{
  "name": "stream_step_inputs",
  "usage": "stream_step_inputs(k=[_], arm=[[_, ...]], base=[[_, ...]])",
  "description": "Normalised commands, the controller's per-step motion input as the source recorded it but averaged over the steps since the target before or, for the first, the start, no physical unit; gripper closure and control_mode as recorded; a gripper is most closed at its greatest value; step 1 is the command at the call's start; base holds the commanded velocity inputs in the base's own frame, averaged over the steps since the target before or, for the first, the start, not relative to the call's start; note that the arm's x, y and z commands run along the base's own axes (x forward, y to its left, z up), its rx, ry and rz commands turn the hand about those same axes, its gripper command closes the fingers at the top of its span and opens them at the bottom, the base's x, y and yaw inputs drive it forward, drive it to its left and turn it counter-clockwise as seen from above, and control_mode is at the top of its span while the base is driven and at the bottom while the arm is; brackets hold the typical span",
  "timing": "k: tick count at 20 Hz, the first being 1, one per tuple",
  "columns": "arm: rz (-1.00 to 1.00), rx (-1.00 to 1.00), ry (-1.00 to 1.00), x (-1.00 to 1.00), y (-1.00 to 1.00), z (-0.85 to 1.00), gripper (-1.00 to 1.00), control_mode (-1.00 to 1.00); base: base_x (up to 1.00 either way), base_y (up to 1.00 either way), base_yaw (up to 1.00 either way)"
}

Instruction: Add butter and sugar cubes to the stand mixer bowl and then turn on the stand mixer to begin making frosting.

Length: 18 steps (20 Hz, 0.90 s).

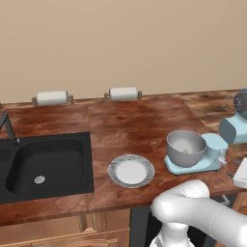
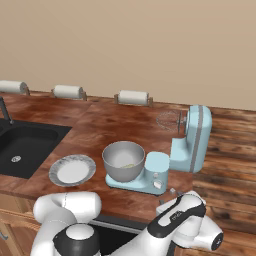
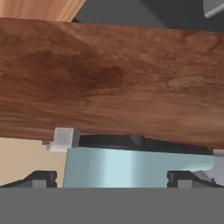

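The light blue stand mixer (image 2: 192, 140) stands on the wooden counter with its head tilted back and its whisk raised. On its flat base sits the grey metal stand mixer bowl (image 2: 123, 160) (image 1: 185, 147). A pale yellowish piece, the butter (image 2: 129, 165) (image 1: 185, 151), lies on the bowl's bottom. A small white sugar cube lies by the mixer's base. My gripper (image 2: 169, 196) hovers open in front of the mixer's base, close to the sugar cube. In the hand view the open gripper (image 3: 113, 179) faces the blue base (image 3: 131, 168), with the sugar cube off to the left and nothing held.
A grey-rimmed white plate (image 1: 114, 170) lies left of the mixer near the counter's front edge. A black sink (image 1: 43, 166) takes up the left of the counter. Paper-towel rolls (image 1: 123, 93) stand along the back wall. My arm's white elbow (image 1: 181, 205) hangs below the counter edge.
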Motion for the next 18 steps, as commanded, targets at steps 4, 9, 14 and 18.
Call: stream_step_inputs(k=[4, 9, 14, 18], arm=[[0.01, -0.01, 0.00, 0.19, 0.00, -0.22, -1.00, -1.00], [0.01, 0.00, 0.00, 0.22, -0.01, -0.18, -1.00, -1.00], [0.01, 0.00, 0.00, 0.17, -0.15, -0.18, -1.00, -1.00], [0.01, 0.00, 0.00, 0.11, -0.29, -0.12, -1.00, -1.00]], base=[[0.00, 0.00, 0.00], [0.00, 0.00, 0.00], [0.00, 0.00, 0.00], [0.00, 0.00, 0.00]])
